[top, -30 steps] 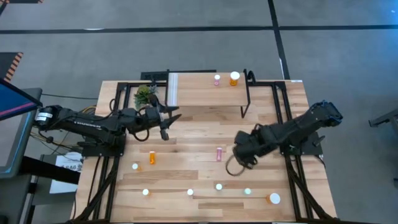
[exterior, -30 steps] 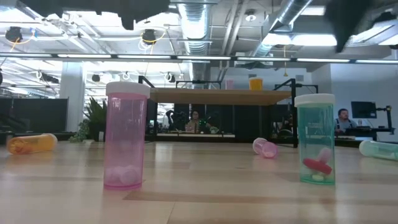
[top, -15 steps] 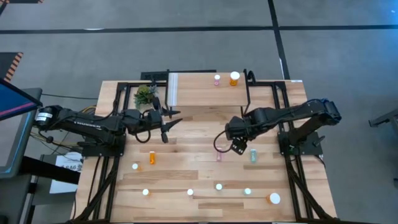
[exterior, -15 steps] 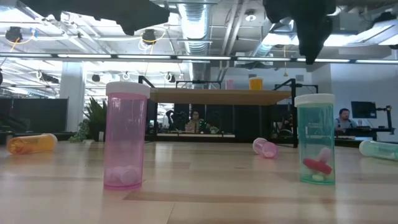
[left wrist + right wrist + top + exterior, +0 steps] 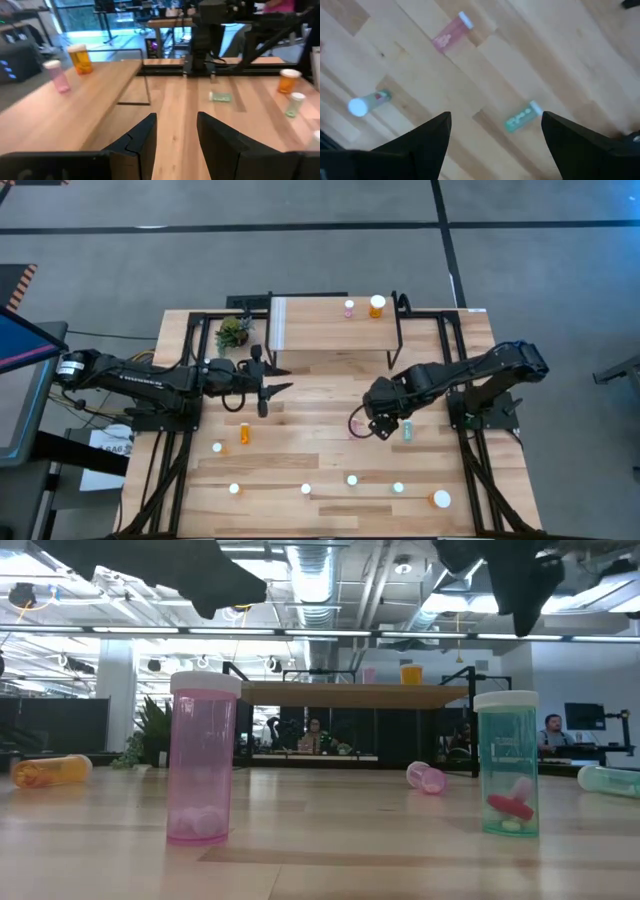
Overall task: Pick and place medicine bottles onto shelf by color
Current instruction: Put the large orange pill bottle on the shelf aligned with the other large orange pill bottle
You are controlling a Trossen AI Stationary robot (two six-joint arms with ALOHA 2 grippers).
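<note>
Right gripper (image 5: 379,426) (jaws wide, empty) hovers beside the lying pink bottle (image 5: 353,426), shelf-front; next: descend, close.

You have a light-wood table (image 5: 300,400) with darker plank streaks, standing on grey floor. The shelf (image 5: 330,325) is the same pale wood on black legs, with a whitish strip (image 5: 278,323) at its left end. On its far edge stand a pink bottle (image 5: 349,308) and an orange bottle (image 5: 377,306), both white-capped. A teal bottle (image 5: 407,430) lies right of centre; another orange bottle (image 5: 245,433) lies to the left. Both arms are black. A green plant (image 5: 232,332) sits at the shelf's left.
</note>
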